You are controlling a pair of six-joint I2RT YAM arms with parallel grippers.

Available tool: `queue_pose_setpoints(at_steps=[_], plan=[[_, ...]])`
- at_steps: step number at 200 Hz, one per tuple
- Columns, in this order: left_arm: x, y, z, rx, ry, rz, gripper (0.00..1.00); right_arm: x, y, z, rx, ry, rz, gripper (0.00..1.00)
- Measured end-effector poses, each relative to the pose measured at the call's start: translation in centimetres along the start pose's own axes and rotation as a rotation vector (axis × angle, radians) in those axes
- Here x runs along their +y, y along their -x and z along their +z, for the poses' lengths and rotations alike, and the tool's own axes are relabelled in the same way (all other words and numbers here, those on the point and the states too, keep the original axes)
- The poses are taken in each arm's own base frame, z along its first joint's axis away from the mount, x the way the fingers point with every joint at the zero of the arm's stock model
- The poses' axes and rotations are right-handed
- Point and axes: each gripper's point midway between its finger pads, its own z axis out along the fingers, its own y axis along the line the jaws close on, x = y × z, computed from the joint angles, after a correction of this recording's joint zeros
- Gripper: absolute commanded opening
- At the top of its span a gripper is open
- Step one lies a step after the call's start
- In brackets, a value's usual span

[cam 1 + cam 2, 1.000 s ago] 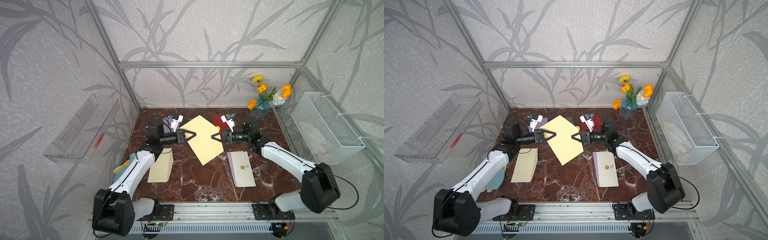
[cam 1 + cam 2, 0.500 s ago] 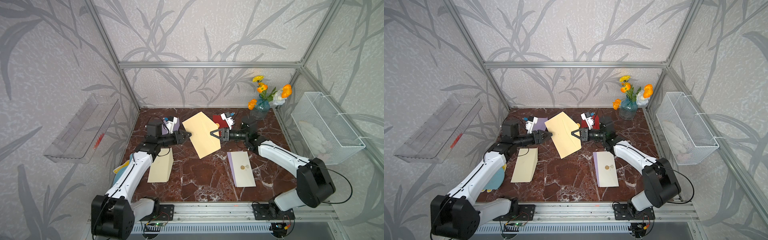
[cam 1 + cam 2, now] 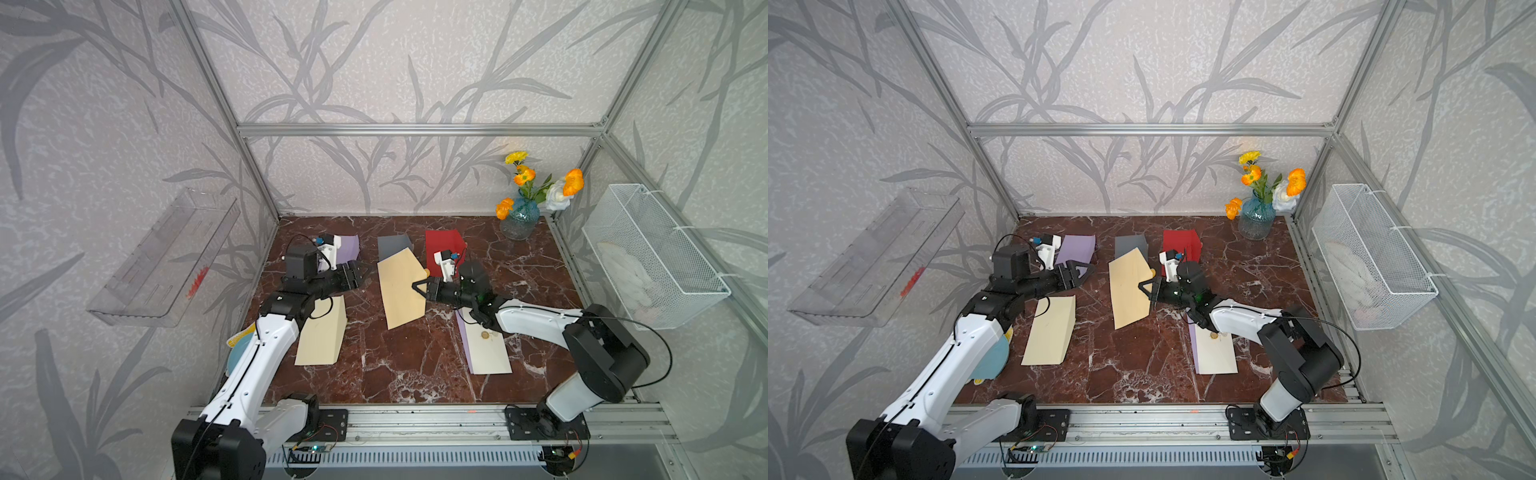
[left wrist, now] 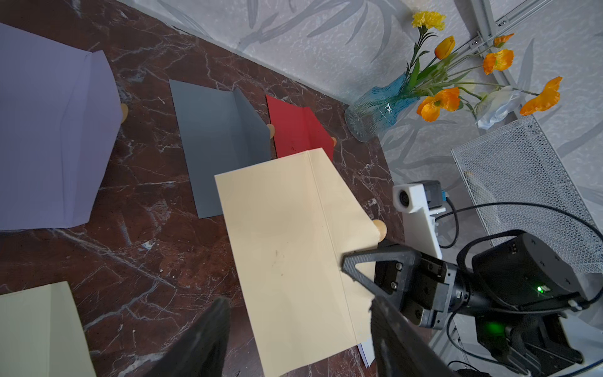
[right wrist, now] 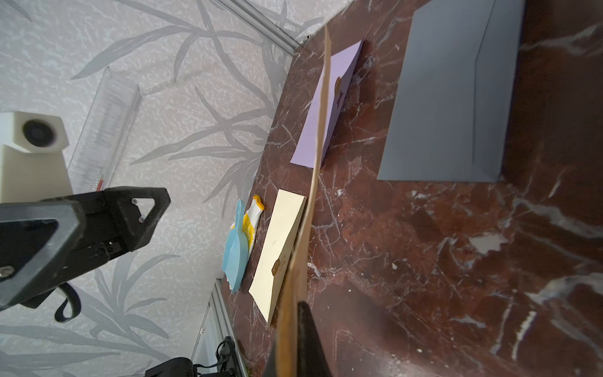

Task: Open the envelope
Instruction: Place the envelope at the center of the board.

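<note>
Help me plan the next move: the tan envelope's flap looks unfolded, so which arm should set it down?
Right, most likely. The right gripper is shut on the tan envelope, holding it up by its edge. The left gripper is open, apart from it and holding nothing.

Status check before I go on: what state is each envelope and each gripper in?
left gripper, open, touching nothing.
right gripper, shut on the tan envelope's edge.
tan envelope, held up by one edge, flap unfolded.
purple envelope, flat, flap open.
grey envelope, flat, flap open.
red envelope, flat, flap open.
cream envelope, flat, flap unfolded.
white envelope, flat, flap shut under wax seal.
</note>
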Motion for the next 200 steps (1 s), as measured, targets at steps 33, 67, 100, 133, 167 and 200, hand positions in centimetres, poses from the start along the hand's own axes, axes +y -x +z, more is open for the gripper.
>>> queue_pose_setpoints(at_steps=[33,67,100,133,167,200], plan=[[0.2,0.5,-0.5,-0.03,0.021,0.007,0.7,-1.0,-1.7,1.2,-0.044,-0.032,0.054,0.0],[0.6,1.1,-1.0,-0.056,0.04,-0.007,0.7,-2.8,-3.9,2.7,-0.075,-0.071,0.121,0.0],[1.0,1.4,-1.7,-0.082,0.05,-0.026,0.71,-4.8,-7.2,4.0,-0.079,-0.111,0.192,0.0],[1.3,1.7,-2.0,-0.098,0.052,-0.049,0.71,-5.3,-8.8,4.8,-0.104,-0.115,0.243,0.0],[1.4,2.1,-2.0,-0.108,0.045,-0.07,0.71,-6.4,-9.8,5.3,-0.128,-0.121,0.301,0.0],[1.6,1.9,-1.8,-0.1,0.041,-0.087,0.71,-7.2,-10.6,5.5,-0.123,-0.135,0.34,0.0]])
